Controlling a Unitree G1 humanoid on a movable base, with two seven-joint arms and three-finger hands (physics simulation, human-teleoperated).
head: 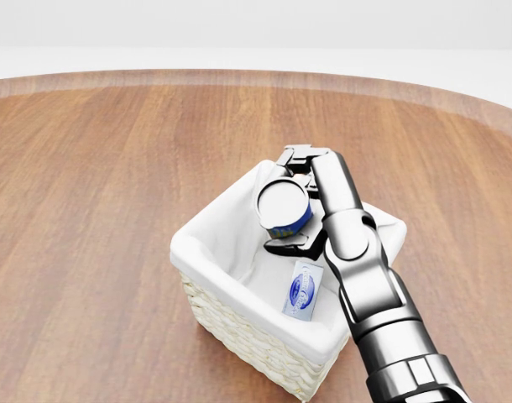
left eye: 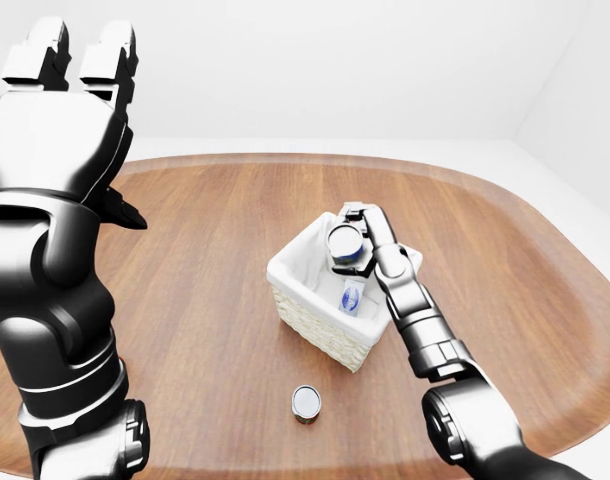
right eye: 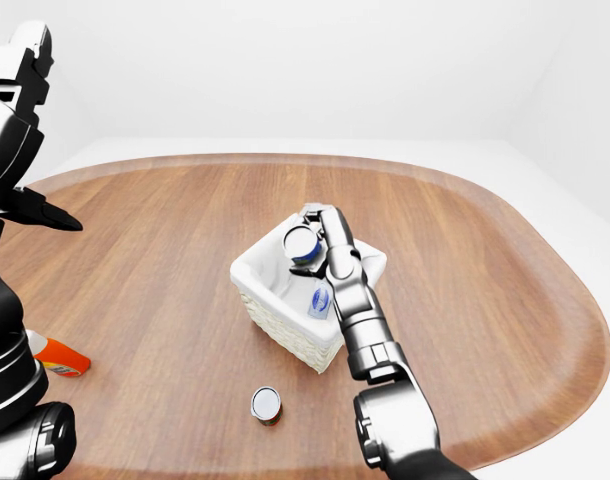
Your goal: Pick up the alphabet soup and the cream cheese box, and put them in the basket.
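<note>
I have the right hand wrapped around the soup can — fingers curl over its far side and another presses from below, so the can is pinched tight. I see its grey lid facing the head camera and a band of blue label under it. The can sits tilted, inside the mouth of the basket and up against its far wall, held above the white lining rather than resting on the bottom as far as I can tell.

The cream cheese box lies flat on the basket floor, near the right-hand wall, just below the can in the head view and apart from it.

The basket stands near the middle of the tabletop, one corner pointing toward the near edge.

In the left-eye view my left hand is raised high at the top left, well away from the basket, its fingers spread and holding nothing.

A small second can stands upright near the near edge of the tabletop, well apart from the basket — and an orange and white bottle lies by the left edge, partly hidden behind my left arm in the right-eye view.
</note>
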